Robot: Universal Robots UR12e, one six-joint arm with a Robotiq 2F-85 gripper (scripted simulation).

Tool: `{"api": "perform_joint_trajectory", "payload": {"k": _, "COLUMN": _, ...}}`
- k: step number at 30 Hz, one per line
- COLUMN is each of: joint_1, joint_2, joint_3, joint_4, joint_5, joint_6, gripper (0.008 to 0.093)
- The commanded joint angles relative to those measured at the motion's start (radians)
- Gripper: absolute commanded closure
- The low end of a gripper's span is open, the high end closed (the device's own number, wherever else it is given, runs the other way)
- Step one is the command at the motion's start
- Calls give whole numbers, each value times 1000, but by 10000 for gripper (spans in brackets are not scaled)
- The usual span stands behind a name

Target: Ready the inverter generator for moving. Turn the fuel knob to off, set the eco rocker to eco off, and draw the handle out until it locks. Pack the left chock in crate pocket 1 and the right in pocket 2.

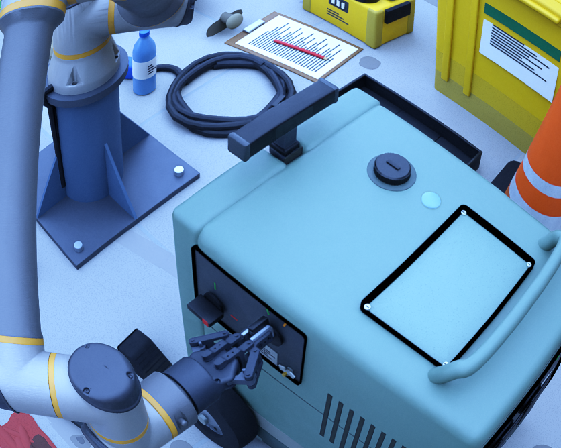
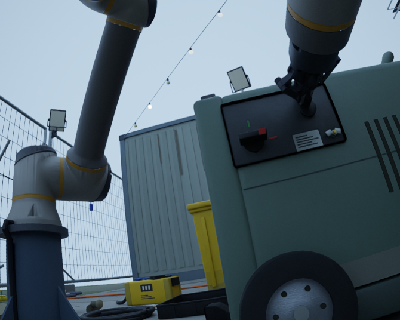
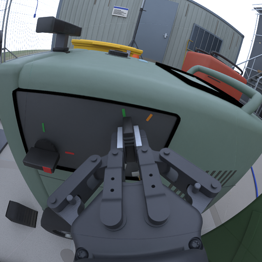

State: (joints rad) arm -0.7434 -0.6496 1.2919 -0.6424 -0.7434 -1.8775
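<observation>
The eco rocker (image 3: 128, 136) is mostly hidden between my fingers; its top points at a green mark, with an orange mark to the right. My gripper (image 3: 128, 133) (image 1: 262, 335) (image 2: 307, 106) is closed on it at the right part of the generator's black control panel (image 2: 282, 125). The fuel knob (image 3: 42, 157) (image 1: 205, 306) (image 2: 253, 136) sits at the panel's left, its red-tipped pointer toward the red mark. The black T-handle (image 1: 284, 119) (image 3: 58, 29) stands above the generator's far top edge. One black chock (image 3: 21, 214) lies on the ground by the wheel (image 2: 298, 288).
Behind the generator lies a black crate tray (image 1: 420, 119) (image 2: 190, 303). A yellow bin (image 1: 498, 60), an orange cone (image 1: 542, 163), a coiled hose (image 1: 229, 93), a clipboard (image 1: 294, 44), a blue bottle (image 1: 144, 63) and a yellow case (image 1: 360, 16) surround it. My arm's pedestal (image 1: 89, 154) stands left.
</observation>
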Motion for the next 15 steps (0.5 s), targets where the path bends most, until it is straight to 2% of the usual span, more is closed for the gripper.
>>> {"api": "perform_joint_trajectory", "payload": {"k": 1, "joint_1": 0, "joint_2": -1, "joint_3": -1, "joint_4": 0, "joint_5": 0, "joint_6": 8, "gripper": 934}}
{"api": "perform_joint_trajectory", "payload": {"k": 15, "joint_1": 2, "joint_2": 3, "joint_3": -10, "joint_4": 6, "joint_5": 3, "joint_6": 183, "gripper": 934}}
